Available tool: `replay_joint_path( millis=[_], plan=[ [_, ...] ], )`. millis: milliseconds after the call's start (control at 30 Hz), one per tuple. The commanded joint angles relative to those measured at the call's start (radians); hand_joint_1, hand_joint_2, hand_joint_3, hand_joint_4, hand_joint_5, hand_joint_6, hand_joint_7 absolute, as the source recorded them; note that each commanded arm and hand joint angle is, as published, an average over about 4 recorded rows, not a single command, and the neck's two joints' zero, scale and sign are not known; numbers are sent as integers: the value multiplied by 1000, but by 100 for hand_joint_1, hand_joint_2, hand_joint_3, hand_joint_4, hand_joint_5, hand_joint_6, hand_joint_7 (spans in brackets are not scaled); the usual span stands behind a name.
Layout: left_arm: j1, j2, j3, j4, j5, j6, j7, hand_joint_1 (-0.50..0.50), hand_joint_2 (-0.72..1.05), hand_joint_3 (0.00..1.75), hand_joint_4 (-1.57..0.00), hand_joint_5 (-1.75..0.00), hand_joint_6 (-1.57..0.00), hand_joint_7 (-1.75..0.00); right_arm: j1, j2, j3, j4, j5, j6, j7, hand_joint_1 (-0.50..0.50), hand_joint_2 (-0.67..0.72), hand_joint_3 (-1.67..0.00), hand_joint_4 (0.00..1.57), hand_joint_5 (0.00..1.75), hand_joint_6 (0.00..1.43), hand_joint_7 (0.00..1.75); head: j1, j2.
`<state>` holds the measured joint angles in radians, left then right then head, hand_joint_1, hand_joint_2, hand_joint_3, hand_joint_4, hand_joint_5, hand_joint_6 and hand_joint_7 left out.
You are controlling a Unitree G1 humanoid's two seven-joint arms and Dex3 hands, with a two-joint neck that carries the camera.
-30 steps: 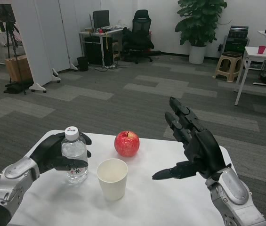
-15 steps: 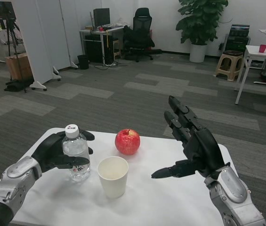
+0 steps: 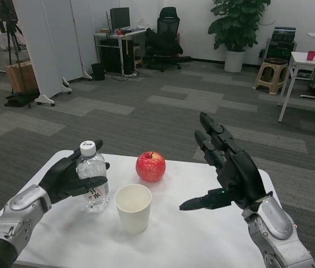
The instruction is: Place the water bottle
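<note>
One water bottle (image 3: 92, 176) is standing at the table's (image 3: 202, 234) left, gripped by the left hand (image 3: 68, 178). Releasing it tilted is risking a topple into the paper cup (image 3: 133, 207) just beside it. Its red-marked label is staying unreadable. The right hand (image 3: 229, 170) is hovering spread, holding nothing.

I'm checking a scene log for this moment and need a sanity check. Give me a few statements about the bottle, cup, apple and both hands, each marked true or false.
1. The left hand grips the water bottle. True.
2. The water bottle's cap is off. False: a white cap sits on its neck.
3. The paper cup stands upright, nearer the camera than the apple. True.
4. The right hand holds the apple. False: it is held above the table, fingers apart, holding nothing.
5. The apple lies inside the cup. False: it rests on the table behind the cup.
</note>
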<state>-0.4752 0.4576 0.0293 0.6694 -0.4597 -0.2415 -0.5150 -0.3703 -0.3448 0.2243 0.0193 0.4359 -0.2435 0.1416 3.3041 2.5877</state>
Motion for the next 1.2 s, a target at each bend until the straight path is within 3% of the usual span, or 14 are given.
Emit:
replay_joint_path(
  millis=[33,167,300,333,600,867,967,1200],
  plan=[
    [4,6,-14,9,-55,-7,-20,-50,69,4,0,-41,0,0,-12,-3,1,5,6,-10,-2,-46,-29,0,0,0,0,0,2,0],
    [4,10,-32,10,-109,-8,-31,-50,-10,9,0,-31,0,0,-12,-3,1,6,6,-10,-2,-46,-29,0,0,0,0,0,3,0],
    [5,10,-40,7,-130,-11,-31,-50,-55,9,0,-33,0,0,-12,-2,1,7,6,-10,-2,-46,-29,0,0,0,0,0,6,-2],
    [5,10,-42,7,-139,-13,-31,-50,-59,9,0,-36,0,0,-12,-2,1,7,6,-10,-2,-46,-29,0,0,0,0,0,6,-2],
    [8,11,-34,3,-193,-31,-25,-48,-64,9,0,-51,0,0,-12,-2,3,7,6,-10,-4,-47,-29,0,0,0,0,0,11,-7],
    [9,14,31,3,-223,-37,-14,-48,-64,9,0,-51,0,0,-12,-2,4,7,6,-10,-4,-49,-29,0,0,0,0,0,18,-8],
    [9,14,67,-2,-229,-42,-11,-48,-64,9,0,-44,0,0,-12,-2,4,8,6,-10,-4,-49,-29,0,0,0,0,0,18,-10],
    [21,11,181,-85,-200,-39,3,-48,-64,9,0,-38,0,0,-12,-2,4,8,7,-10,-4,-46,-29,0,0,0,0,0,18,-6]
  ],
)
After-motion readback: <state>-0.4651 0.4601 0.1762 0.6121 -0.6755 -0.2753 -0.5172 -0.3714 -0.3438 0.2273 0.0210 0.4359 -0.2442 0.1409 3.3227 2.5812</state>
